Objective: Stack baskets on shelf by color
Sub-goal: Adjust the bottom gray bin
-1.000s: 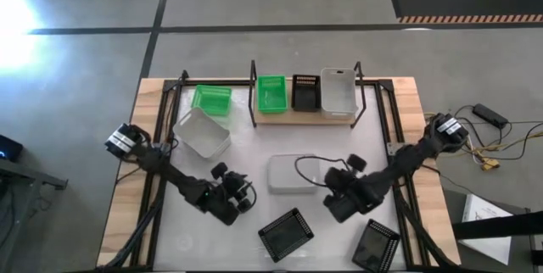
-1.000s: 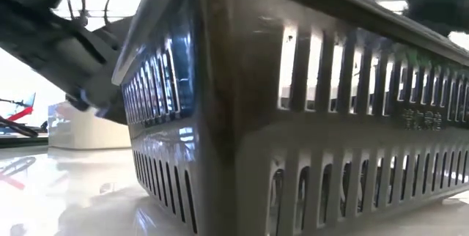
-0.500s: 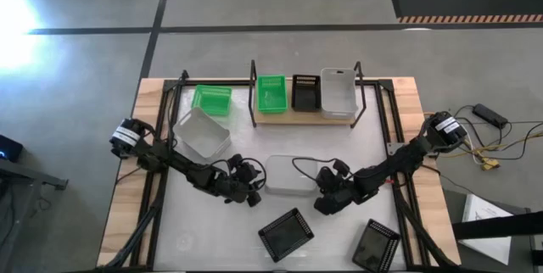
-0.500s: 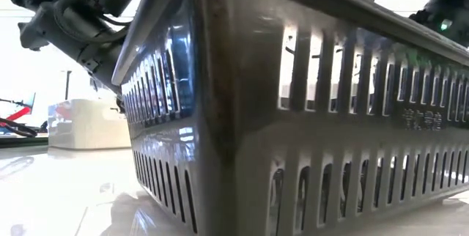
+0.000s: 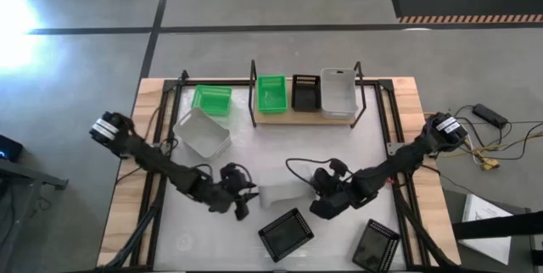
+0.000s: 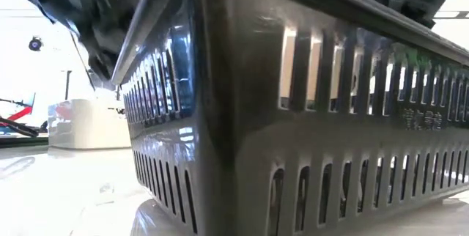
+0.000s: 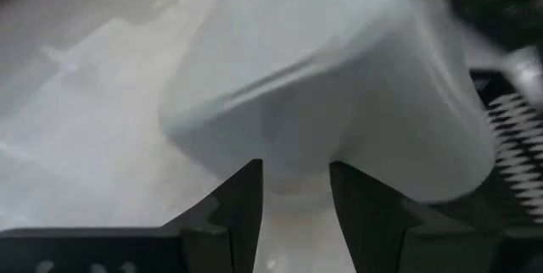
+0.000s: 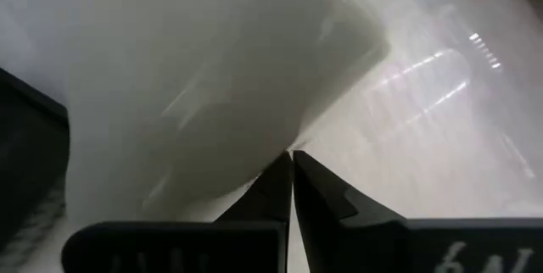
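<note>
A translucent white basket [image 5: 282, 195] sits tipped on the table's middle, between my two grippers. My left gripper [image 5: 243, 198] is open at its left end, and the basket's wall [image 7: 322, 112] fills that wrist view just past the fingertips. My right gripper [image 5: 316, 201] is shut at its right end. The shelf [image 5: 293, 117] at the far edge holds a green basket [image 5: 271, 92], a black basket [image 5: 305, 92] and a white basket [image 5: 338, 92] side by side on its plank. My left gripper's open fingertips [image 7: 250, 180] stand right at the white basket's left end wall [image 7: 297, 150], coming slanted down from the table's left; I cannot tell whether they touch it. My right gripper's shut fingertips [image 8: 291, 161] meet the basket's right end at its lower edge [image 8: 254, 167], coming steeply down from the table's right. The basket is tilted, with part of it on the table.
A green basket [image 5: 211, 99] and a white basket [image 5: 202, 132] lie on the table left of the shelf. Two black baskets [image 5: 285, 233] [image 5: 376, 245] lie near the front edge; one of them [image 6: 293, 119] fills the low view.
Both grippers have closed in on the white basket from its two ends and gone toward the near edge. The basket has slid toward the near edge and tipped up from lying flat, so it shows narrower from above.
</note>
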`<control>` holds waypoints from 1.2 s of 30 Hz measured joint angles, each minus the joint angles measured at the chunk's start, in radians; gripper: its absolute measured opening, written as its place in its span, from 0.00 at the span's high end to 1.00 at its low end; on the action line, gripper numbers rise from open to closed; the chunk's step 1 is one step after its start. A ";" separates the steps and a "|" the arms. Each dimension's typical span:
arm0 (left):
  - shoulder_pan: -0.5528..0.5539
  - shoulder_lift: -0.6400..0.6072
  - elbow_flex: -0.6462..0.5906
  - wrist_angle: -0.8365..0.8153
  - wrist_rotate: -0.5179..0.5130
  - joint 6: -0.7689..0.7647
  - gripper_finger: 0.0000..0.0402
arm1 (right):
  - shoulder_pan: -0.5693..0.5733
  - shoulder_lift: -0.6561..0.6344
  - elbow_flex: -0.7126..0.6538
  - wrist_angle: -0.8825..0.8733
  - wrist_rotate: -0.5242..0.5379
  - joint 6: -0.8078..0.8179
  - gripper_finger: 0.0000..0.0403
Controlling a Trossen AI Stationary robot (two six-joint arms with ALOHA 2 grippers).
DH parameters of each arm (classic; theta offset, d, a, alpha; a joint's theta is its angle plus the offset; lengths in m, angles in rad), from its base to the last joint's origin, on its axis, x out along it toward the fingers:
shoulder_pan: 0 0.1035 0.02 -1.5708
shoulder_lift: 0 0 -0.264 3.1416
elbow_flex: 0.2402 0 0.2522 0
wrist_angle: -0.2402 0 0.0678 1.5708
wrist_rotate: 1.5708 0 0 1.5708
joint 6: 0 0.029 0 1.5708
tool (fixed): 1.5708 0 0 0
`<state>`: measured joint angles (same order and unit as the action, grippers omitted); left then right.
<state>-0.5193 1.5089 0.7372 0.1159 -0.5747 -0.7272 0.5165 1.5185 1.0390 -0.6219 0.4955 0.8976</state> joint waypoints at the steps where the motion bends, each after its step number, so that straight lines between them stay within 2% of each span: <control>1: -0.011 -0.023 -0.003 -0.001 0.000 0.000 0.68 | -0.002 0.000 0.007 0.003 -0.001 -0.005 0.98; 7: -0.065 -0.120 -0.003 -0.010 -0.003 0.000 0.68 | -0.032 0.002 0.041 0.023 0.008 -0.062 0.98; 15: -0.117 -0.155 -0.027 -0.041 -0.003 -0.062 0.68 | -0.127 0.005 0.011 0.201 -0.050 -0.175 0.98; 19: -0.135 -0.164 -0.027 -0.144 -0.055 -0.157 0.68 | -0.191 0.005 -0.004 0.279 -0.062 -0.210 0.98; 25: -0.137 -0.167 -0.027 -0.348 -0.089 -0.321 0.68 | -0.295 0.024 -0.045 0.431 -0.182 -0.267 0.98; 30: -0.138 -0.169 -0.027 -0.409 -0.094 -0.380 0.68 | -0.357 0.091 -0.045 0.506 -0.229 -0.290 0.98; 36: -0.137 -0.169 -0.027 -0.474 -0.105 -0.443 0.68 | -0.379 0.129 -0.045 0.503 -0.252 -0.299 0.98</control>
<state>-0.6563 1.3399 0.7097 -0.3586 -0.6800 -1.1699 0.1371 1.6477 0.9943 -0.1185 0.2432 0.5988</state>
